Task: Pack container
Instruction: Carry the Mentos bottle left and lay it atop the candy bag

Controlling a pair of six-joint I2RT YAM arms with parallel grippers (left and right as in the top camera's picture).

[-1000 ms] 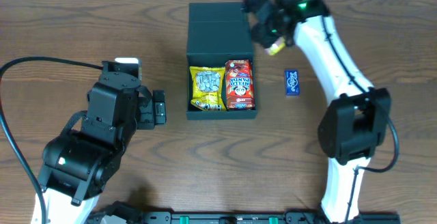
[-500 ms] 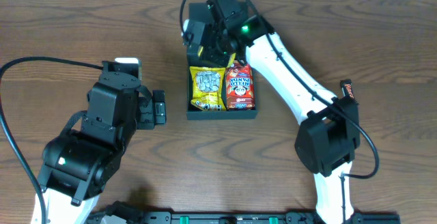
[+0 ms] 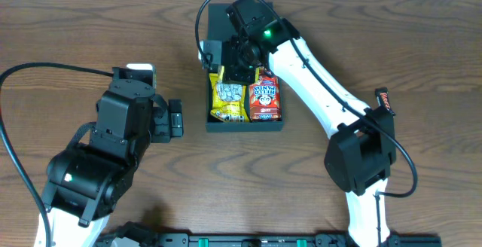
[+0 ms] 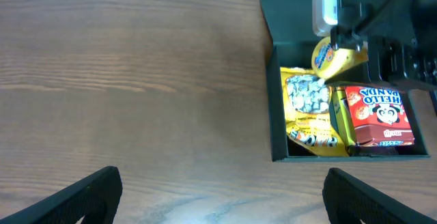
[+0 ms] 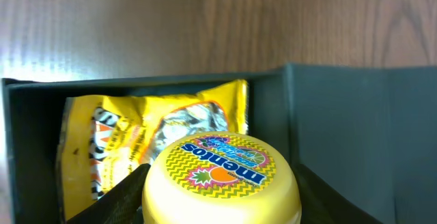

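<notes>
The container (image 3: pixel 245 126) is a matte black low box with its flap lid (image 3: pixel 224 19) lying open behind it. Inside lie a yellow snack bag (image 3: pixel 229 100) and a red Hello Panda carton (image 3: pixel 263 96). My right gripper (image 3: pixel 230 60) hangs over the container's back left corner, shut on a yellow Mentos tub (image 5: pixel 222 173). The left wrist view shows the Mentos tub (image 4: pixel 334 57) just above the yellow snack bag (image 4: pixel 307 111), inside the container (image 4: pixel 273 115). My left gripper (image 3: pixel 175 119) stands open to the container's left, with only bare wood between its fingers (image 4: pixel 95 193).
A small black item with a red and white label lies on the table right of my right arm. The right arm's white links cross over the table to the right of the container. The left arm's black body (image 3: pixel 113 149) fills the front left.
My right arm swung left with the yellow tub, from beside the lid's right edge to the container's back left corner, then sank a little. The left arm has not moved.
</notes>
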